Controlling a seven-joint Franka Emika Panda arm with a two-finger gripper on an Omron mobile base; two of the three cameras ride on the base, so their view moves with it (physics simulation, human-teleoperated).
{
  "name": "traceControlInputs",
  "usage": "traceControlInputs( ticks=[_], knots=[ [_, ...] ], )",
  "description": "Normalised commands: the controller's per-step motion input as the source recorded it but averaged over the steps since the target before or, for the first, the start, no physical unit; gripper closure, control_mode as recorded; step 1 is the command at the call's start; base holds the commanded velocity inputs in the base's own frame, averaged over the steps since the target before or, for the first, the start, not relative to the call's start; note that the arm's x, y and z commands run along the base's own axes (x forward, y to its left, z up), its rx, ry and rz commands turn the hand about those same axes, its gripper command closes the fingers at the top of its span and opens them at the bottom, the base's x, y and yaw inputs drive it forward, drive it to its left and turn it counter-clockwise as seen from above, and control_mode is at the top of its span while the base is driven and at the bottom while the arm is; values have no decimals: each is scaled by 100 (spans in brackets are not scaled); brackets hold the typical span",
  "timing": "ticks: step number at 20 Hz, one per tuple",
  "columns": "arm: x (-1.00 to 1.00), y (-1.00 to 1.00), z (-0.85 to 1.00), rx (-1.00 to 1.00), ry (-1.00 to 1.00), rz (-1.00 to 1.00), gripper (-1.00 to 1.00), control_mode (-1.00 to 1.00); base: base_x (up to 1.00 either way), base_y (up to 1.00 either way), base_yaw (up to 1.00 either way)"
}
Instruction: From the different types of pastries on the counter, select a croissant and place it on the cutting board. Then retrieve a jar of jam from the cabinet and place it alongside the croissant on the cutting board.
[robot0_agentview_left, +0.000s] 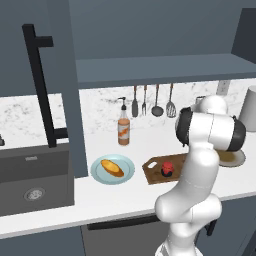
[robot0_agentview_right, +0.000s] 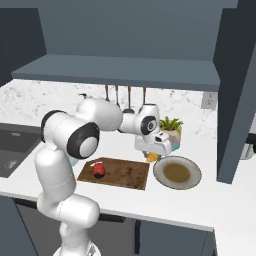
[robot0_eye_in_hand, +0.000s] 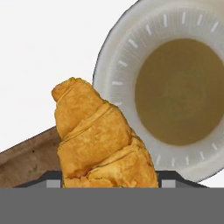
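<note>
A: In the left base view, what is getting hidden?

B: The arm's white body is covering the right end of the cutting board (robot0_agentview_left: 156, 169), and the gripper is lying somewhere behind it. The jar of jam (robot0_agentview_left: 168, 168) is sitting on the board; a golden oblong pastry (robot0_agentview_left: 112, 167) is lying on a blue plate (robot0_agentview_left: 127, 171) just left of the board, on the worktop (robot0_agentview_left: 115, 197).

A: And the right base view?

B: The gripper (robot0_agentview_right: 152, 156) is hanging just past the board's far right corner, beside the tan-centred plate (robot0_agentview_right: 177, 173). A scrap of yellow is peeking out beneath it, too small to read there.

A: The hand view?

B: The croissant (robot0_eye_in_hand: 98, 135) is standing up between the fingers, clamped by the gripper, its lower end cut off by the frame. The board's edge is showing at lower left.
</note>
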Motion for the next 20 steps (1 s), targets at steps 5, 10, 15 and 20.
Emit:
traceControlInputs(
  ticks=[5, 10, 15, 20],
  knots=[
    [-3, 59, 0, -2, 9, 0, 100, -100, 0, 0, 0],
    [0, 55, 1, -3, 9, 0, 100, -100, 0, 0, 0],
    [0, 1, 2, 0, 13, 0, 100, -100, 0, 0, 0],
    [-10, 23, -1, 0, 16, 0, 100, -100, 0, 0, 0]
  ],
)
